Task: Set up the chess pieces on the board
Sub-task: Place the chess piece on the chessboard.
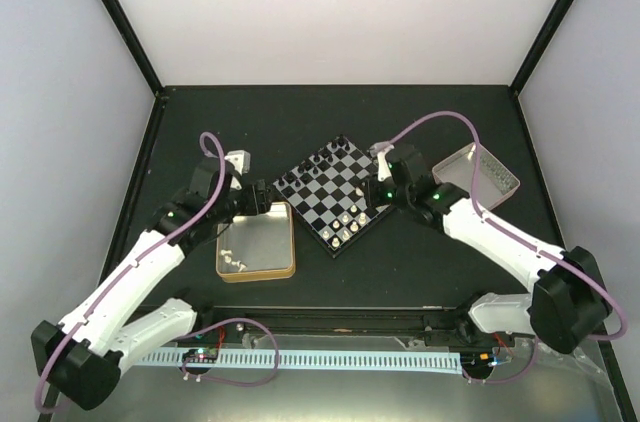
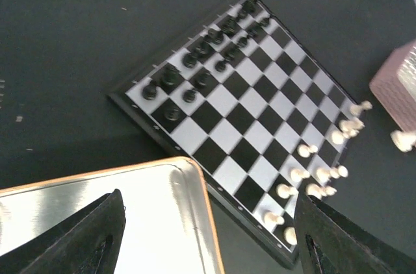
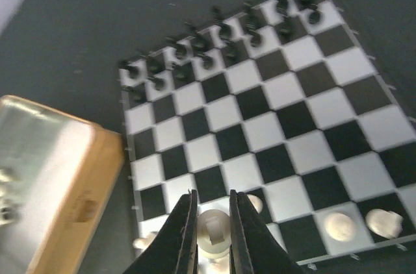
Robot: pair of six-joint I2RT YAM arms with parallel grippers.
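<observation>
Right gripper point(image 3: 213, 234) is pinched tight on 1 cream-white piece point(image 3: 213, 225), sitting over the near edge of the board point(image 3: 260, 124) with other white pieces point(image 3: 338, 225) around it. Left gripper point(image 2: 208, 222) is spread wide, holding nothing, hanging over the corner of the gold-rimmed tin point(image 2: 149, 209), which is just beside the board. Black pieces point(image 2: 195, 66) sit in 2 rows along the far side.

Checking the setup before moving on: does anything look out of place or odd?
Yes. A few small pieces sit in the gold-rimmed tin, not on the board.
</observation>
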